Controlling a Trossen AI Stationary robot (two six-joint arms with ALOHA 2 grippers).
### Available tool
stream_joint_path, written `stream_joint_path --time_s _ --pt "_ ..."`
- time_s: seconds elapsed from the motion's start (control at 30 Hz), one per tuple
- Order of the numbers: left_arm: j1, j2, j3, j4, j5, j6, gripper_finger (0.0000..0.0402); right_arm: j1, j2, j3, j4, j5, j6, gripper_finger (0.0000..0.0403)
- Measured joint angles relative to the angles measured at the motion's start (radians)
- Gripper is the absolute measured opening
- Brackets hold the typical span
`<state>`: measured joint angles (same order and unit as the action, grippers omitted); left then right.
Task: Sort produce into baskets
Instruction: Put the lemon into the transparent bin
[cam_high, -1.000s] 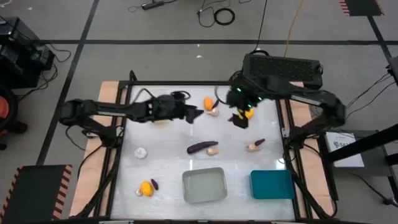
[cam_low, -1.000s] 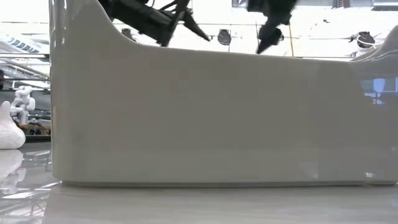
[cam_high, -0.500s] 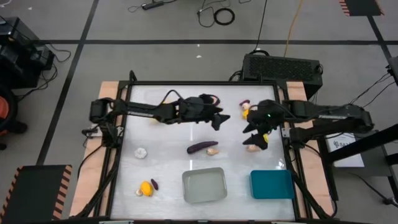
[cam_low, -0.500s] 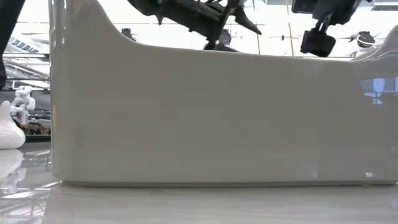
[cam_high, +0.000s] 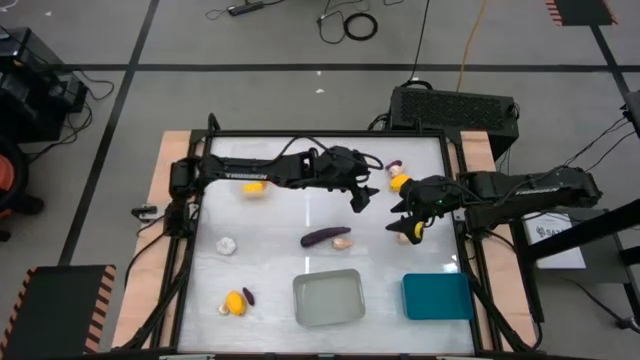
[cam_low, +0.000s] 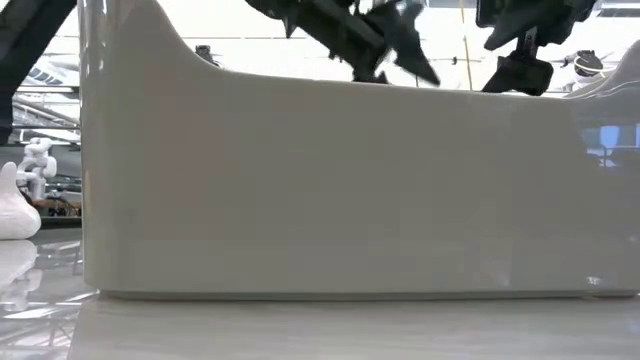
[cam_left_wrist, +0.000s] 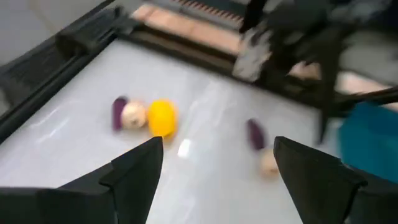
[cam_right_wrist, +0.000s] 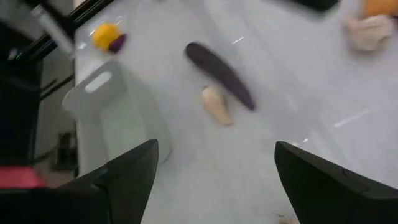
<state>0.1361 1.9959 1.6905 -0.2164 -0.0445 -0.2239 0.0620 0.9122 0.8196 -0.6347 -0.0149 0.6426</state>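
High cam looks straight down on the whole table (cam_high: 260, 270) and floor around; low cam sits at table height, very near the grey bin (cam_low: 330, 190), which fills its view. Wrist cams face down-fwd, close to table; right wrist and high cam share the long eggplant (cam_right_wrist: 221, 74).

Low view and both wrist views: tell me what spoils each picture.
Low view: the grey bin's wall fills the frame, with bright backlight behind. Left wrist view: motion blur smears the yellow piece and the teal bin. Right wrist view: the long eggplant is soft-edged and glare streaks the white tabletop.
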Motion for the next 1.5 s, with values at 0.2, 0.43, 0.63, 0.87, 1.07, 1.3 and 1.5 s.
stream_joint_path --time_s 0.2,0.43,0.63,0.87,1.07,1.3,1.5 --pt "0.041 0.068 0.000 -0.117 -0.095 -0.014 0.0313 -0.001 0.000 0.000 0.003 0.020 0.065 0.0313" --pt "0.169 0.071 0.000 -0.322 -0.177 -0.444 0.0313 -0.001 0.013 0.000 0.004 0.020 0.137 0.0313" --pt "0.227 0.071 0.000 -0.304 -0.177 -0.503 0.0313 -0.001 0.047 0.000 0.011 0.019 0.158 0.0313" --pt "0.229 0.109 -0.002 -0.298 -0.172 -0.558 0.0313 -0.001 0.088 0.000 0.016 0.018 0.146 0.0313" --pt "0.214 0.179 -0.002 -0.292 -0.166 -0.609 0.0313 -0.001 0.101 0.001 0.013 0.013 0.123 0.0313" --pt "0.209 0.236 -0.003 -0.311 -0.183 -0.659 0.0313 -0.001 0.100 0.001 0.005 0.012 0.094 0.0313" --pt "0.209 0.233 -0.002 -0.308 -0.193 -0.660 0.0313 -0.001 0.100 0.001 -0.006 0.010 0.082 0.0313"
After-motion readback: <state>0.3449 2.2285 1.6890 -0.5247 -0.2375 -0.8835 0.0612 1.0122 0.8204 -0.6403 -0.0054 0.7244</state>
